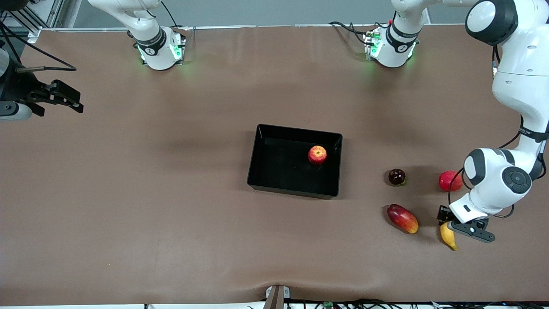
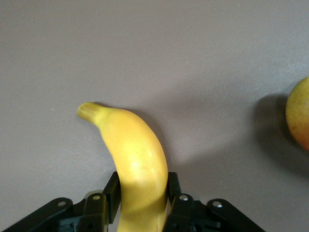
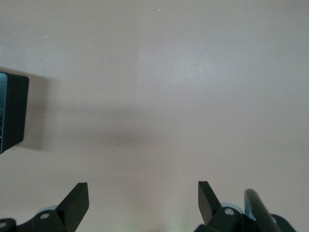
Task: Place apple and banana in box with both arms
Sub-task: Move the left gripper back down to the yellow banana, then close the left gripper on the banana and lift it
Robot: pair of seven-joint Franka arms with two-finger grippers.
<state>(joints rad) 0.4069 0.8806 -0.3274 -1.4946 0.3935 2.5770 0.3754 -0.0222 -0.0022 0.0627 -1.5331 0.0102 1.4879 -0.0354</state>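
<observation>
The apple [image 1: 317, 155] sits inside the black box [image 1: 296, 131], near the wall toward the left arm's end. The yellow banana [image 1: 449, 238] lies on the table at the left arm's end, nearer to the front camera than the other fruit. My left gripper [image 1: 450, 226] is down on it, one finger on each side of the banana [image 2: 135, 154] in the left wrist view, where the gripper [image 2: 142, 191] is still closing on it. My right gripper [image 1: 68, 99] waits open and empty over the table at the right arm's end, also seen in its wrist view [image 3: 143, 200].
A red-orange mango-like fruit [image 1: 402, 218] lies beside the banana toward the box and shows in the left wrist view [image 2: 299, 113]. A dark round fruit [image 1: 396, 177] and a plain pinkish-red fruit [image 1: 449, 180] lie farther from the front camera. A box corner [image 3: 12, 111] shows in the right wrist view.
</observation>
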